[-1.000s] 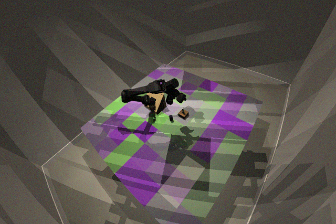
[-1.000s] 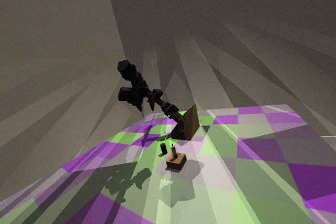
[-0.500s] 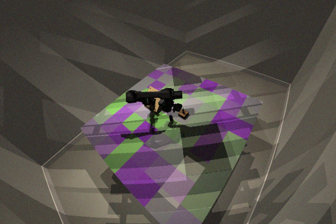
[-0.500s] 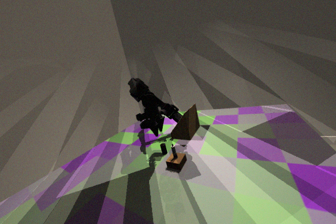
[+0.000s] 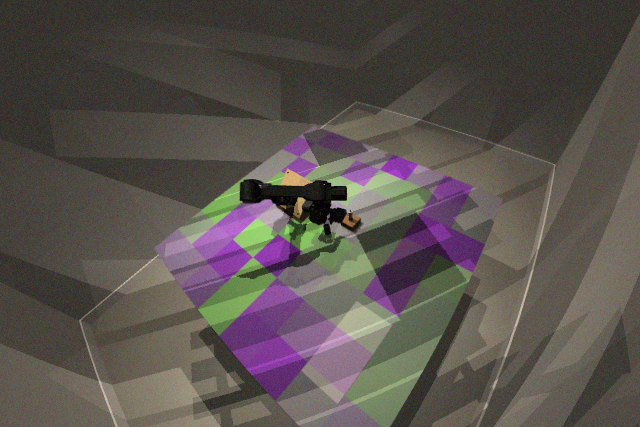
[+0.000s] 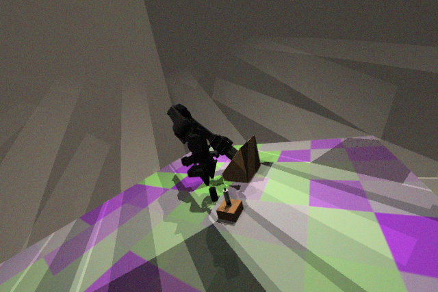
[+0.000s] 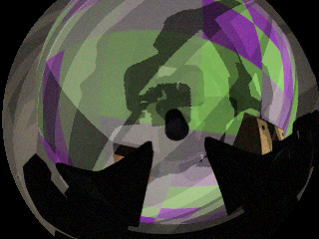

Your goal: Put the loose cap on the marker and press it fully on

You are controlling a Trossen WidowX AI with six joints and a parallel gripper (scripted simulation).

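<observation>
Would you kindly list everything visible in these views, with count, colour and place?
Cap: one, black, upright on the table, apart from the holder block, below the fingers.
Marker: one, dark with a pale tip, upright in the holder block.
Holder block: one, brown, beside the cap.
Wedge: one, brown, behind the holder block.
Table: one, purple, green and grey patches.
Arm: one, black, bent over the cap.
Gripper: one, black, open, holding nothing.

the arm point(image 6: 192, 133) is matte black all over, chunky blocky links, no visible cables or markings. gripper point(image 7: 178, 166) has two dark pointed wedge-shaped fingers, same black.
</observation>
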